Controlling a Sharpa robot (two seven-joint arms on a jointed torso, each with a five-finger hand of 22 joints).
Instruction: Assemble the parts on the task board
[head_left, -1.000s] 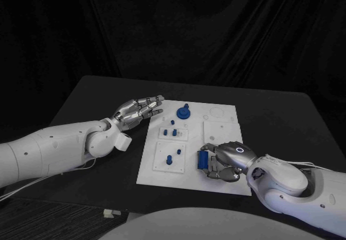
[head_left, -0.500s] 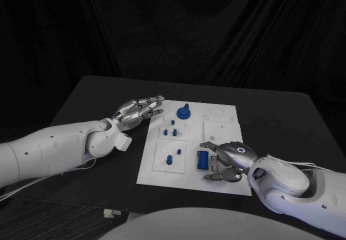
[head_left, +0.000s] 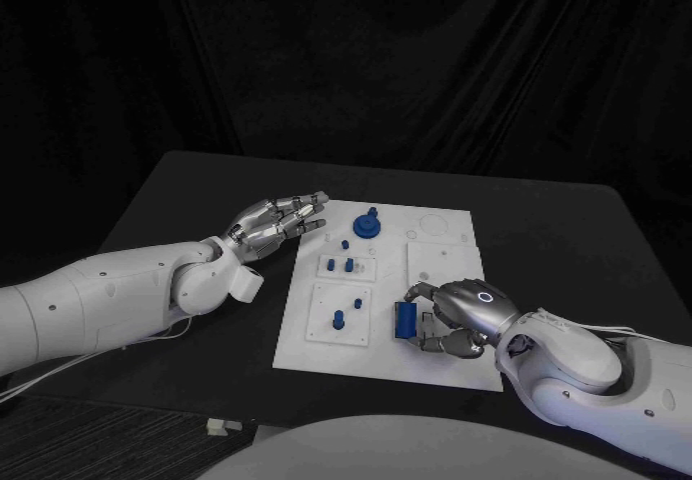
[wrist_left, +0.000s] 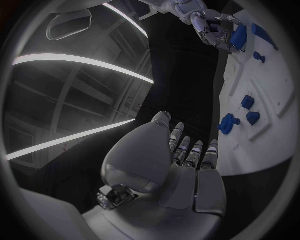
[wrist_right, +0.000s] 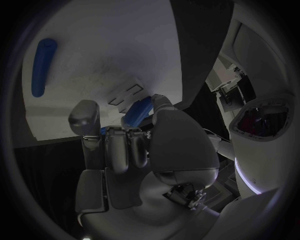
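Observation:
The white task board (head_left: 440, 265) lies mid-table. A blue cylinder (head_left: 407, 320) lies on its near part, and my right hand (head_left: 459, 318) curls its fingers round it, thumb at one end. The right wrist view has that cylinder (wrist_right: 140, 111) between thumb and fingers (wrist_right: 125, 142), over the board (wrist_right: 106, 45). A blue knob (head_left: 366, 226) stands at the far end. Two small blue pieces (head_left: 339, 265) and a blue peg (head_left: 339, 320) sit in the left plates. My left hand (head_left: 274, 222) hovers open, palm sideways, beside the board's far left corner.
The black table (head_left: 188, 200) runs wide on both sides of the board. The left wrist view has the board (wrist_left: 269, 95), the knob (wrist_left: 229, 123) and my right hand (wrist_left: 209, 25) beyond my left hand (wrist_left: 169, 165). Another blue peg (wrist_right: 42, 66) lies apart from the right hand's fingers.
Half a second ago the right hand's fingers were spread off the blue cylinder; now they have closed round it again. The left arm has not moved.

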